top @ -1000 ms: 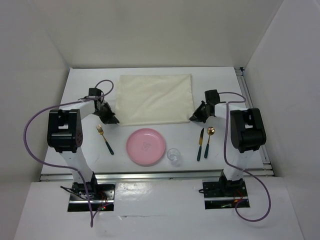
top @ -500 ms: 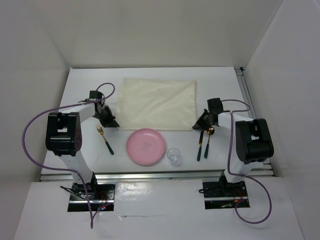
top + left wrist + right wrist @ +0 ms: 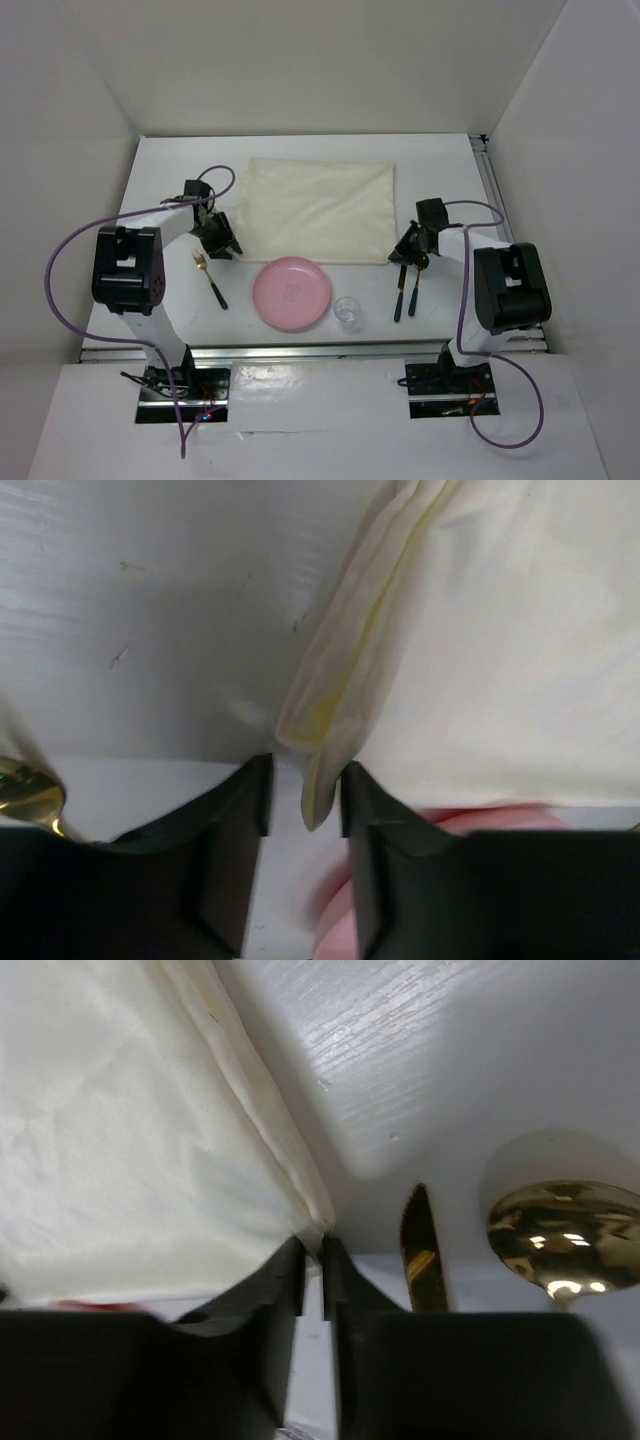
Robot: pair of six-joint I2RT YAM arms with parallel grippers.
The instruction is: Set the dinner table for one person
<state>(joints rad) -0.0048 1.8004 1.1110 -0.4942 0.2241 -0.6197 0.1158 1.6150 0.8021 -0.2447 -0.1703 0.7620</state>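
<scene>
bench (image 3: 440,170): white, lying under both arms and carrying every item; its wood grain is showing in the right wrist view.
cloth (image 3: 318,208): cream, lying flat on the far middle of the bench, 1 near corner at each arm's tool end.
left jaws: standing part open; the dark fingers (image 3: 220,820) are flanking the near-left cloth corner (image 3: 318,780), which is crumpled and hanging in the gap, nearer 1 finger. Nothing is looking clamped.
right jaws: standing barely apart, only a narrow slit showing between the fingers (image 3: 260,1300). The near-right cloth corner (image 3: 322,1222) is sitting right at the slit's mouth; cannot tell if it is touching them.
plate (image 3: 291,293): pink, sitting near-centre, just off the cloth's near edge.
glass (image 3: 347,311): clear, standing just right of the plate.
fork (image 3: 209,279): gold head, dark handle, lying left of the plate, close to the left arm's tool end.
knife (image 3: 400,290): lying right of the glass, blade tip reaching under the right arm's tool end.
spoon (image 3: 415,285): lying just right of the knife, gold bowl pointing away.
</scene>
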